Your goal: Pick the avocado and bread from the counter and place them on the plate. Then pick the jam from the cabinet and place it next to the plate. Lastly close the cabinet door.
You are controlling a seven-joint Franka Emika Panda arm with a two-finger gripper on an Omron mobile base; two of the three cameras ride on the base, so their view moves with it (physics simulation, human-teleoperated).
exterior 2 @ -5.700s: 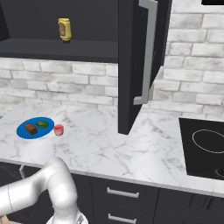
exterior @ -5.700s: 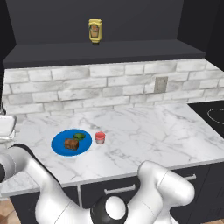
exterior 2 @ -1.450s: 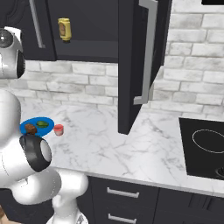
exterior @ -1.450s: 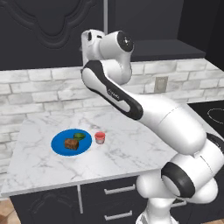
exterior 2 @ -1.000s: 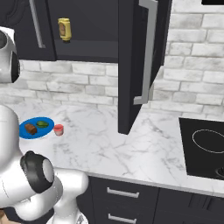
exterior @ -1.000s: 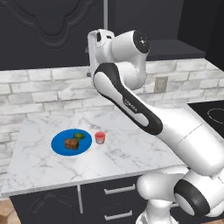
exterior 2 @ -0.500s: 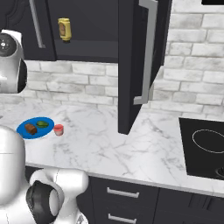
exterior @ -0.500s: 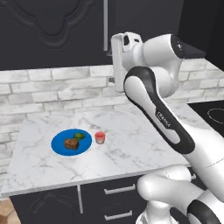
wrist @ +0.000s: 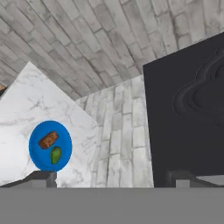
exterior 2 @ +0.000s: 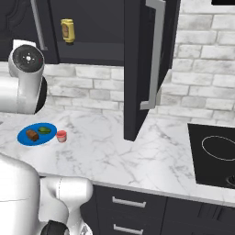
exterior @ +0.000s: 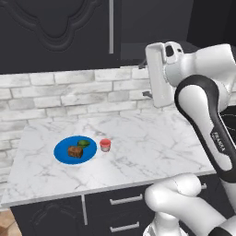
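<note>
At lower left of the left base view, the plate (exterior: 62, 150) holds the bread (exterior: 75, 151) and avocado (exterior: 84, 143); the jam (exterior: 105, 145) stands just beside it. Higher up, the gripper (wrist: 112, 178) has its fingers apart, empty. The cabinet (exterior 2: 98, 27) holds a yellow bottle (exterior 2: 67, 30); the cabinet door (exterior 2: 146, 64) juts open, its top cut off.

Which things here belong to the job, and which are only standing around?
Belong to the job:
plate
bread
avocado
jam
counter
cabinet door
cabinet

Only standing around:
yellow bottle
stove top
brick wall
</note>
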